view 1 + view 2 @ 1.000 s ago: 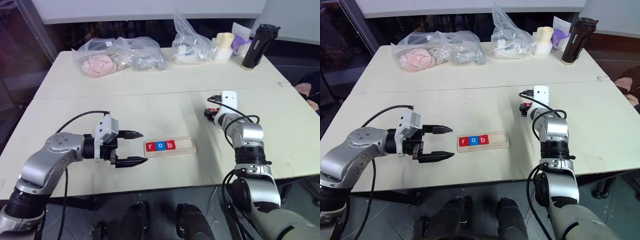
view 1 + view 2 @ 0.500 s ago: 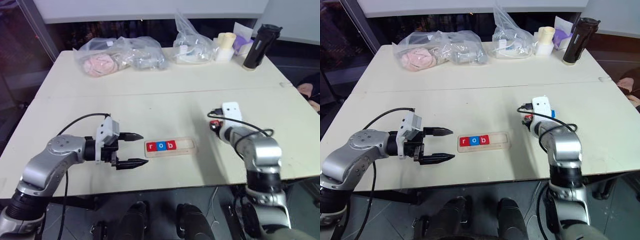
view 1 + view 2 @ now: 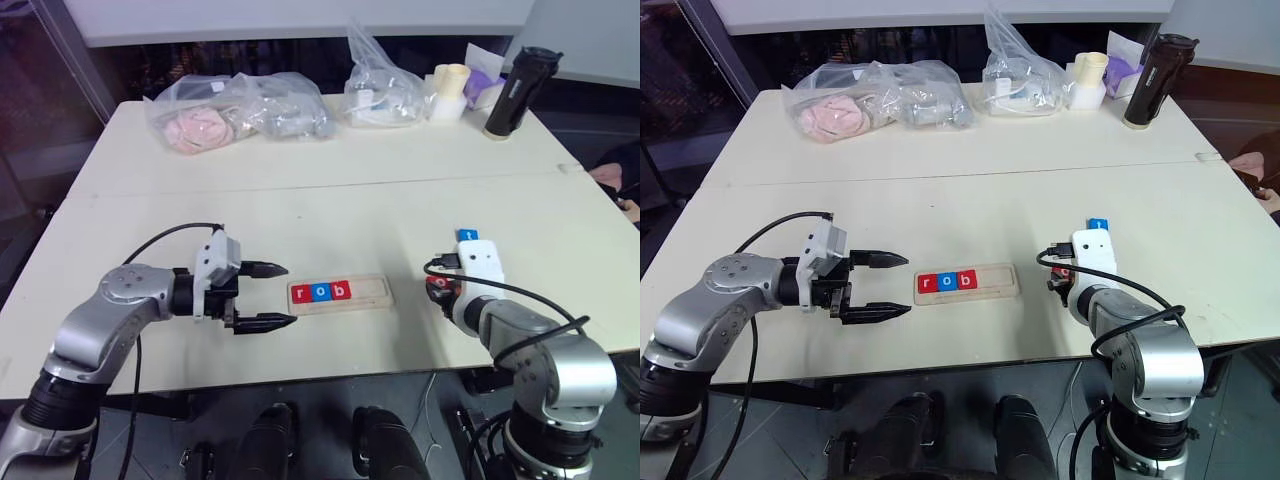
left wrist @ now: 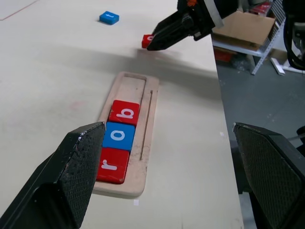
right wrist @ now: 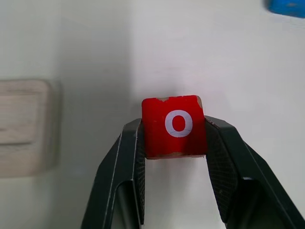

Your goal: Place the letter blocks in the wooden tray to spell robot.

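- Near the front edge of the table (image 3: pixel 300 210), the wooden tray (image 3: pixel 372 292) lies between the two arms; three letter blocks sit in its left part: red r (image 3: pixel 302 293), blue o (image 3: pixel 321 292), red b (image 3: pixel 342 291). The two slots to the right of b are bare.
- Right gripper (image 5: pixel 174 145): fingers clamped on the sides of the red o block (image 5: pixel 174 125), letter facing the wrist camera. The block appears lifted off the table, out to the right of the tray.
- Left gripper (image 3: pixel 268 295): jaws spread wide, holding nothing, hovering just left of the tray's left end and pointing toward it.
- Blue t block (image 3: pixel 467 236) lies loose on the table, beyond the right gripper and well apart from the tray.
- Step in hand, as I judge it: the fourth letter is picked and is being carried to the tray. About three fifths done.
- Next move calls for: carry the o leftward over the slot just beside b, keep the letter upright, lower it flat between the tray walls, then release.
- Edges and room: the tray's raised rim and the neighbouring b leave a tight fit; a tilted block could catch on either. The table between gripper and tray is open. Bags (image 3: pixel 240 110), cups and a dark bottle (image 3: pixel 514 92) stand far back, no obstacle.
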Robot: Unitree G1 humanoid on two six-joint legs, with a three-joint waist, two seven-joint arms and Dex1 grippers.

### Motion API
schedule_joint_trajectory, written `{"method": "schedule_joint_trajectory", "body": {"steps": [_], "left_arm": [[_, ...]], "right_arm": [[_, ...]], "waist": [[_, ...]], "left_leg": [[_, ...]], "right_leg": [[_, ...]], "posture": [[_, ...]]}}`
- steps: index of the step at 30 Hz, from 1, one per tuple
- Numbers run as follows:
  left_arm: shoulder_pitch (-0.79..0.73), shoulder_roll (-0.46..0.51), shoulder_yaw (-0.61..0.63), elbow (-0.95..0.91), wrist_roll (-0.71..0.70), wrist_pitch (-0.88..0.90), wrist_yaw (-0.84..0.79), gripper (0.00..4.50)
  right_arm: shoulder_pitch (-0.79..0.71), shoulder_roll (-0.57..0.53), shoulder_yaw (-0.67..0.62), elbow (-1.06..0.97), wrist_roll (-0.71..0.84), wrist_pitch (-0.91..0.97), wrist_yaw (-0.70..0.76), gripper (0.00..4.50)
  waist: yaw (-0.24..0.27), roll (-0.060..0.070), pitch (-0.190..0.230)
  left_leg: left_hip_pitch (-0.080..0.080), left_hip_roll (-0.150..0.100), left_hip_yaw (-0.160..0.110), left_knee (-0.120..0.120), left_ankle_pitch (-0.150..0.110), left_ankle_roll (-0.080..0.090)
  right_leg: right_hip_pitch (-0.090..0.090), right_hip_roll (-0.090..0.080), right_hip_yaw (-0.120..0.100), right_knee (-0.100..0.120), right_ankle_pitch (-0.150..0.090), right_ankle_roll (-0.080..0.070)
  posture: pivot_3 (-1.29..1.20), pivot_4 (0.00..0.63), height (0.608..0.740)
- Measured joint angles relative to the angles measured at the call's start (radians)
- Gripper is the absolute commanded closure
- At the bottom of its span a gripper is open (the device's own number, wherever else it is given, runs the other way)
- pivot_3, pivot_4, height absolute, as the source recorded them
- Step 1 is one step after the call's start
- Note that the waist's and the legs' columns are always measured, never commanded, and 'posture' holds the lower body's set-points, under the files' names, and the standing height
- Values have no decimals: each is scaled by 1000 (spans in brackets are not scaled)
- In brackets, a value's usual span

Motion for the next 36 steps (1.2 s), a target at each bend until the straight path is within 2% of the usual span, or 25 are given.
{"method": "schedule_joint_trajectory", "body": {"steps": [3,9,10,13,15,18,21,23,27,32,36], "left_arm": [[-5,0,-1,3,1,0,-4,0],[-20,-4,-1,4,2,-1,-6,0],[-20,-6,-1,4,2,-1,-5,0],[-20,-9,-1,4,2,0,1,0],[-20,-10,-1,4,2,0,3,0],[-23,-10,-1,7,2,0,3,0],[-33,-12,-5,14,4,0,3,0],[-37,-13,-8,18,7,-1,3,0],[-37,-14,-10,16,8,-1,4,0],[-34,-14,-10,9,8,1,7,0],[-33,-12,-9,3,8,1,7,0]], "right_arm": [[-1,0,3,11,1,0,-3,3331],[-6,-36,37,21,10,0,5,347],[-12,-68,51,23,17,0,19,33],[-43,-215,105,24,77,-12,120,33],[-45,-349,168,25,122,-93,231,33],[-46,-639,239,88,156,-428,519,33],[-45,-771,272,241,91,-806,707,33],[-83,-795,324,394,34,-1014,799,33],[-149,-801,383,592,8,-1243,995,33],[-210,-789,424,794,-13,-1392,1157,33],[-221,-766,433,910,-35,-1445,1207,33]], "waist": [[0,0,0],[-1,0,0],[-1,0,0],[-1,0,0],[-1,1,1],[-1,0,2],[-1,0,2],[-2,0,2],[0,0,2],[3,0,2],[3,0,2]], "left_leg": [[0,0,0,-1,0,0],[0,0,0,-1,0,0],[0,0,0,-1,0,0],[0,0,0,-1,0,0],[0,0,0,-2,0,1],[0,0,0,-2,0,1],[0,0,1,-2,-1,2],[0,0,1,-2,-1,2],[0,1,1,-2,0,2],[0,1,1,-1,0,2],[0,1,1,-1,0,2]], "right_leg": [[0,0,0,-1,0,0],[0,0,0,-1,0,0],[0,0,0,-1,0,0],[1,0,-1,-3,0,0],[2,0,-2,-5,0,0],[5,0,-5,-10,-1,3],[6,0,-5,-12,-1,3],[5,0,-5,-12,0,1],[5,0,-4,-11,1,1],[5,0,-4,-11,1,1],[5,0,-4,-11,1,1]], "posture": [[0,150,725],[0,150,725],[0,150,725],[0,150,725],[0,150,725],[0,150,725],[0,150,725],[0,150,725],[0,150,725],[0,150,725],[0,150,725]]}}
